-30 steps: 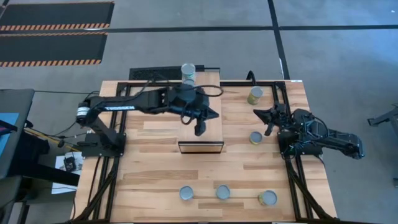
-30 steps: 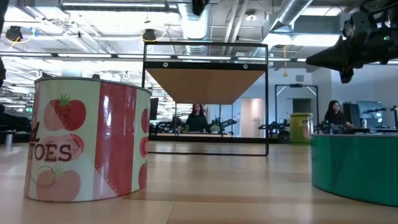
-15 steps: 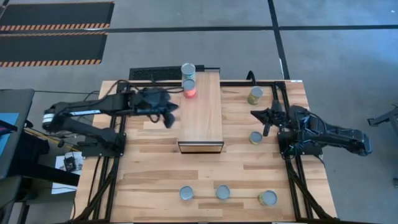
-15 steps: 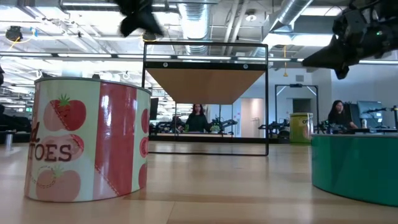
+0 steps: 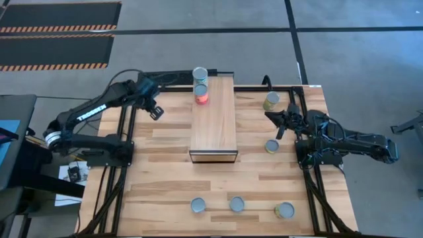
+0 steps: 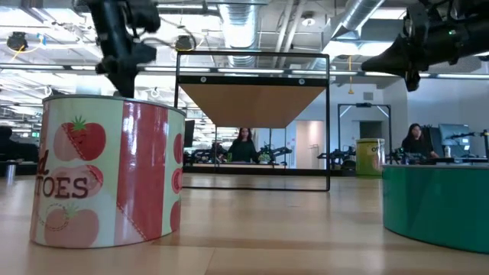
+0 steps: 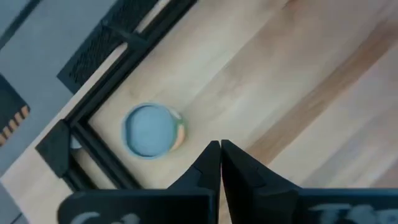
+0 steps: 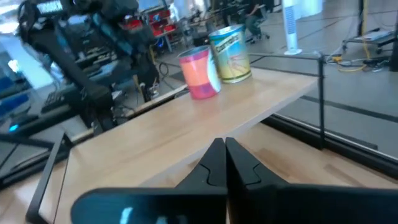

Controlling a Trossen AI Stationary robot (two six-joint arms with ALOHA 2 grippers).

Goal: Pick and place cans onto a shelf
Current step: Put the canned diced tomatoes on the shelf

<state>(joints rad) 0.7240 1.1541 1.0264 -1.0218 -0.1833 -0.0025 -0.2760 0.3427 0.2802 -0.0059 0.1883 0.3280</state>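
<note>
The light-wood shelf (image 5: 213, 122) stands on the middle of the table. Two cans stand upright on its far left corner, a green-labelled one (image 5: 200, 74) and a red one (image 5: 201, 94), also the red can (image 8: 198, 72) in the right wrist view. More cans stand on the table: two at the right (image 5: 271, 100) (image 5: 271, 146) and three along the near edge (image 5: 198, 205). My left gripper (image 5: 157, 113) hangs shut over the far left of the table, tipped down, holding nothing. My right gripper (image 5: 271, 118) is shut, level, right of the shelf.
Black frame rails (image 5: 127, 132) run along both sides of the table. In the low view a tomato can (image 6: 107, 172) and a green can (image 6: 435, 202) stand close to the camera. The left wrist view shows a silver-topped can (image 7: 149, 129) beside a frame bar.
My left gripper has swung from above the shelf toward the table's left edge, sinking and tipping downward, still shut. The red can it had covered now shows on the shelf. My right gripper has risen slightly.
</note>
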